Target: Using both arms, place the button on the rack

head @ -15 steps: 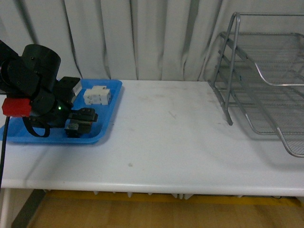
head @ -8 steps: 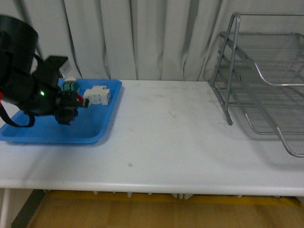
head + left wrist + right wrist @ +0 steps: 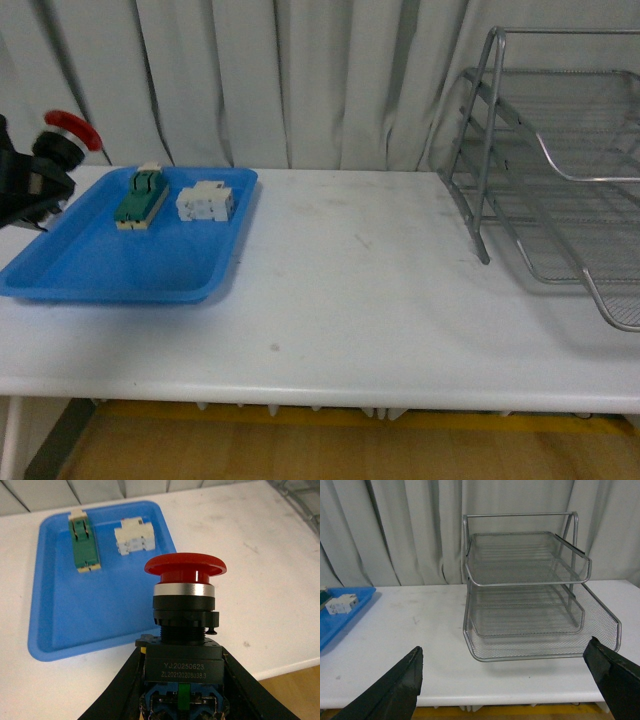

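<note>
My left gripper (image 3: 30, 185) is shut on the button (image 3: 62, 138), held in the air at the far left, above the left end of the blue tray (image 3: 90, 270). In the left wrist view the button (image 3: 184, 615) stands between the black fingers (image 3: 120, 690), red mushroom cap up, dark body with printed lettering. The silver wire rack (image 3: 560, 180) stands at the table's right. In the right wrist view the rack (image 3: 530, 590) faces me with its tiers showing, and my right gripper (image 3: 507, 680) is open, with nothing between its wide-apart fingertips (image 3: 400, 690).
On the blue tray lie a green-and-cream switch part (image 3: 140, 198) and a white block component (image 3: 205, 201); both also appear in the left wrist view, switch part (image 3: 82, 547) and white block (image 3: 134, 537). White table (image 3: 350, 290) spans between tray and rack; grey curtain behind.
My left arm has risen and swung left out of the tray, lifting the button with it. The green-and-cream switch part, hidden before, now shows on the tray.
</note>
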